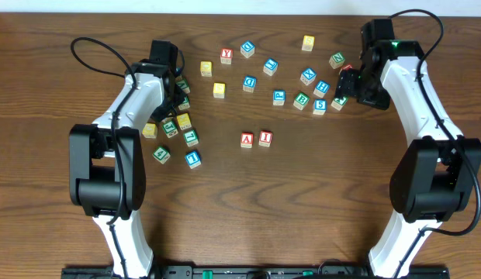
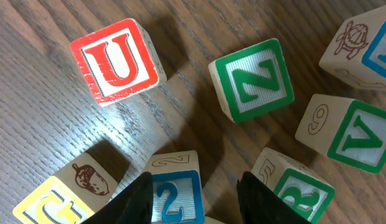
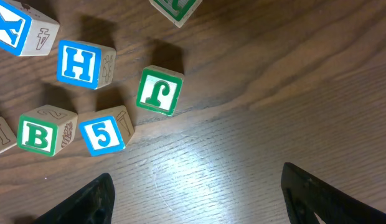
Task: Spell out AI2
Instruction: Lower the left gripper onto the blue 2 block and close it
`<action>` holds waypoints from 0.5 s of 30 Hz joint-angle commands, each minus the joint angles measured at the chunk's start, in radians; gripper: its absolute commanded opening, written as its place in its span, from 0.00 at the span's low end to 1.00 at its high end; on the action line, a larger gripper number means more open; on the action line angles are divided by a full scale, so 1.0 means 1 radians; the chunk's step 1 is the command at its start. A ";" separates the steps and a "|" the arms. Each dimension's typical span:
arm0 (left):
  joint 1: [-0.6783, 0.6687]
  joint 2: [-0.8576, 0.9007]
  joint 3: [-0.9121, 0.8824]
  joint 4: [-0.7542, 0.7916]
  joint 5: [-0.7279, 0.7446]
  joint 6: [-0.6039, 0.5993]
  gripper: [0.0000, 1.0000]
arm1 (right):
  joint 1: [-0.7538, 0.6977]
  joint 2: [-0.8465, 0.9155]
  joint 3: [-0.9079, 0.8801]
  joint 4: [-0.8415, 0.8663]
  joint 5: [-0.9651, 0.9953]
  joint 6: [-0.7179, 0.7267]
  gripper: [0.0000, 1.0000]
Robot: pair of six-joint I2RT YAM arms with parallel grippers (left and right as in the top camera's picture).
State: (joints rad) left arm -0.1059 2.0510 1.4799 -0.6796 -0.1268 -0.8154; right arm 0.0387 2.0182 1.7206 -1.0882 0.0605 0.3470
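Between left tool [image 2: 196, 202] fingers [image 2: 134, 204], "2" cube [image 2: 175, 200]

In the left wrist view the bottom edge cuts the blue "2" cube [image 2: 175, 200] at 6 o'clock, and the left fingers [image 2: 132, 202] show only as dark tips. One overlaps the cube's 9 o'clock side, so contact cannot be told. The yellow "G" cube [image 2: 53, 202] at 7 o'clock, green "R" cube [image 2: 303, 194] at 5 o'clock and green "V" cube [image 2: 358, 135] at 3 o'clock run off the frame. In the right wrist view the right fingers [image 3: 87, 202] are cropped at the bottom, likewise the "X" cube [image 3: 22, 28] at 10 o'clock. From overhead the left arm [image 1: 136, 97] hides its fingers and some cubes on the counter [image 1: 248, 201].
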 commanded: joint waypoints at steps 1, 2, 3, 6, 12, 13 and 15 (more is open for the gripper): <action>0.005 0.041 -0.003 0.005 -0.005 -0.010 0.44 | 0.012 -0.028 -0.002 -0.002 0.016 -0.012 0.80; 0.005 0.040 -0.002 0.005 -0.005 -0.009 0.44 | 0.012 -0.028 -0.002 0.000 0.016 -0.012 0.80; 0.005 0.037 -0.002 0.005 -0.005 -0.008 0.44 | 0.012 -0.028 -0.002 0.000 0.016 -0.012 0.80; 0.005 0.016 -0.002 0.005 -0.006 0.027 0.44 | 0.012 -0.028 -0.002 0.001 0.016 -0.012 0.81; 0.005 -0.057 -0.001 -0.006 -0.015 0.081 0.44 | 0.012 -0.028 -0.002 0.003 0.016 -0.012 0.81; 0.005 -0.064 -0.001 -0.013 -0.025 0.081 0.44 | 0.012 -0.028 -0.002 0.003 0.016 -0.012 0.81; 0.005 -0.070 -0.001 -0.016 -0.028 0.081 0.44 | 0.012 -0.028 -0.002 -0.001 0.016 -0.012 0.81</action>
State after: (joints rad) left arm -0.1055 2.0319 1.4796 -0.6884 -0.1318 -0.7586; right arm 0.0387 2.0182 1.7206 -1.0866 0.0628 0.3470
